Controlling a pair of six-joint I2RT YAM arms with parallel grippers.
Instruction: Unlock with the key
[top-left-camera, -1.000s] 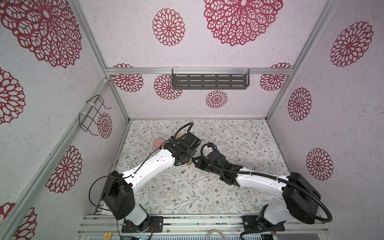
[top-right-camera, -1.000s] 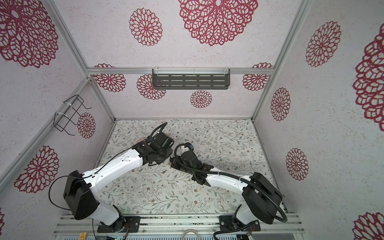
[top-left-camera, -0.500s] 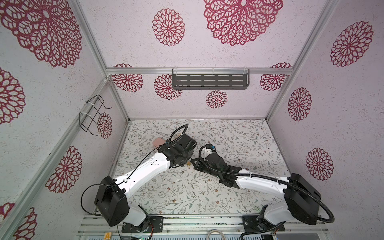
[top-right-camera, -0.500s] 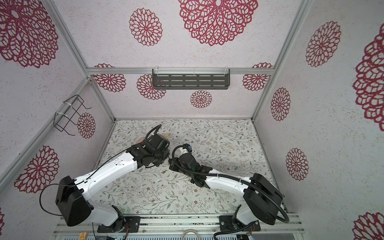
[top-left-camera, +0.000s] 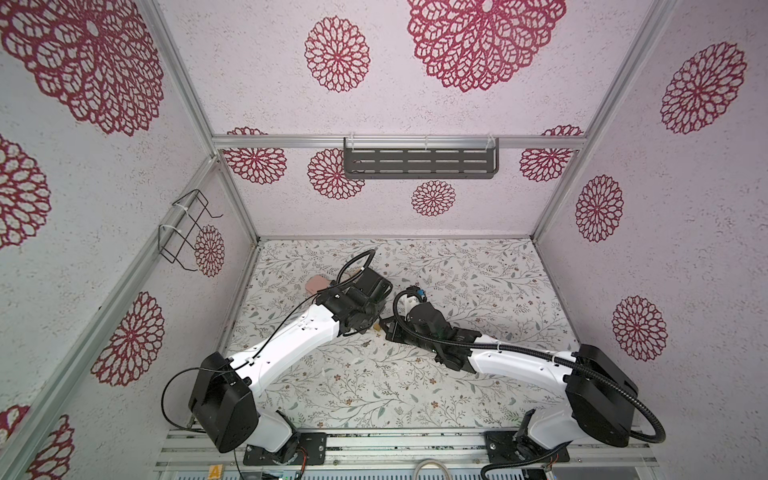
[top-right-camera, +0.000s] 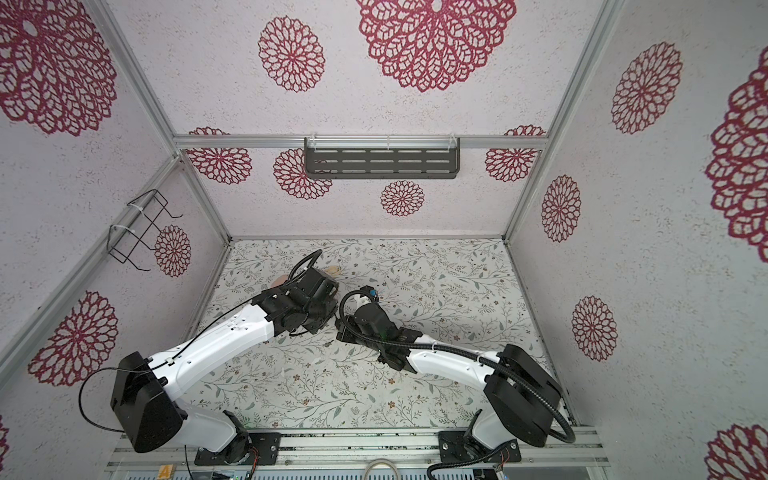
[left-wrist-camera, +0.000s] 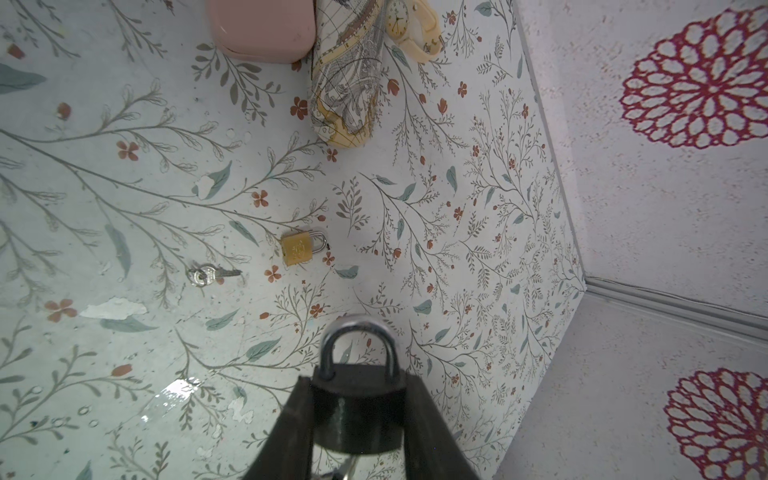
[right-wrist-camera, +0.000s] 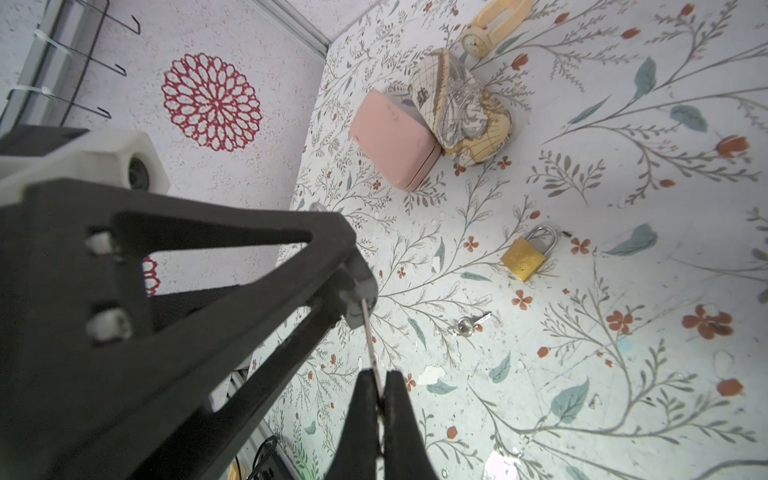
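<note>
Black padlock: pinched by the sides of its body between the left jaws, lifted clear of the desk; its keyhole end faces back into the gap between those jaws, which leaves a lane for the key to come in
Shackle: sticks out past the left jaw tips with both legs seated in the body, so the lock reads as not yet open; holding the body alone leaves the shackle free to spring
Left jaws: part-spread, clamped on the padlock
Key: thin blade seen edge-on, running straight from the right jaw tips to the padlock's underside; its tip meets the lock, but how deep it sits cannot be told
Right jaws: pressed together on the key's head, blade in line with them, a hold that looks suited to turning by a wrist roll
Step in hand: seating the key, then the twist, by my reading
Below both jaws: brass padlock and spare key lie flat on the desk, apart from each other, untouched and likely not needed
Beyond the left jaw tips: pink case touching a map-print pouch, with 1 cream watch just beside the pouch, all well clear of the work
</note>
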